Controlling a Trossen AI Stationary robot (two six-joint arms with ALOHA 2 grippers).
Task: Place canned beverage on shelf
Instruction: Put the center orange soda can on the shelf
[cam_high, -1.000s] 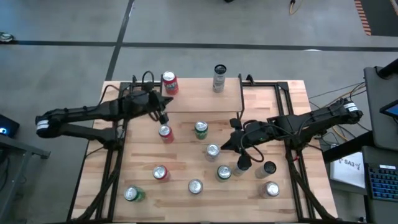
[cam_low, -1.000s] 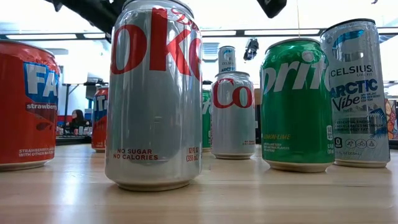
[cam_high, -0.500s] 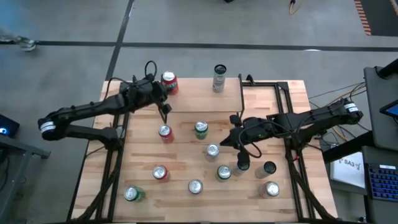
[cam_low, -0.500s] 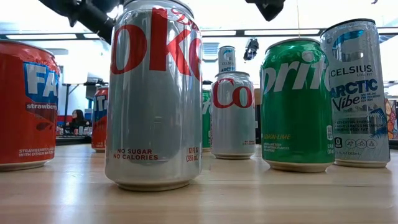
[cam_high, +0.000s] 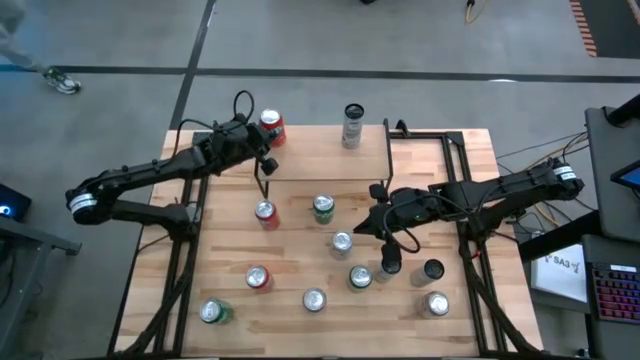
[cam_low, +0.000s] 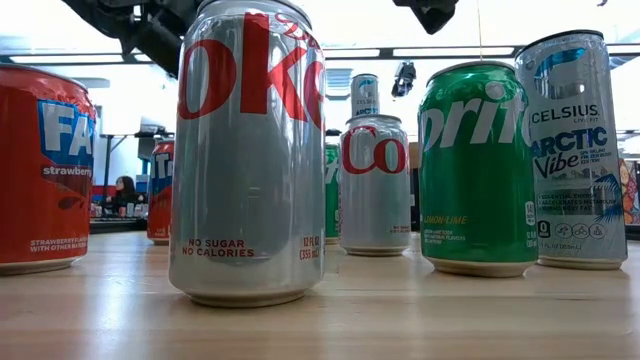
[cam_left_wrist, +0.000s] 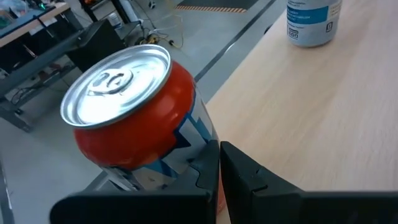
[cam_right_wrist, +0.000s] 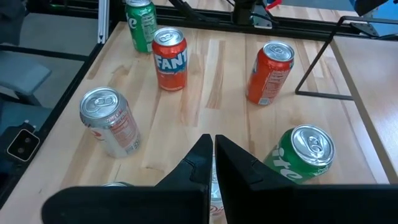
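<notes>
Swinging back toward twelve o'clock, the left gripper (cam_high: 262, 160) (fingers clenched empty, like the waiting right gripper (cam_high: 372, 226)) nudges the red Fanta can (cam_left_wrist: 134, 118) on the shelf (cam_high: 320, 150), many cans remaining.

Two cans (cam_high: 271, 131) on the shelf (cam_high: 320, 155), many cans (cam_high: 340, 243) on the table (cam_high: 440, 200) below

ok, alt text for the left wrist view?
A red can with a silver top stands on the shelf at its edge, right in front of the shut left gripper. A white-and-blue can stands farther along the shelf; floor and equipment lie beyond.
</notes>
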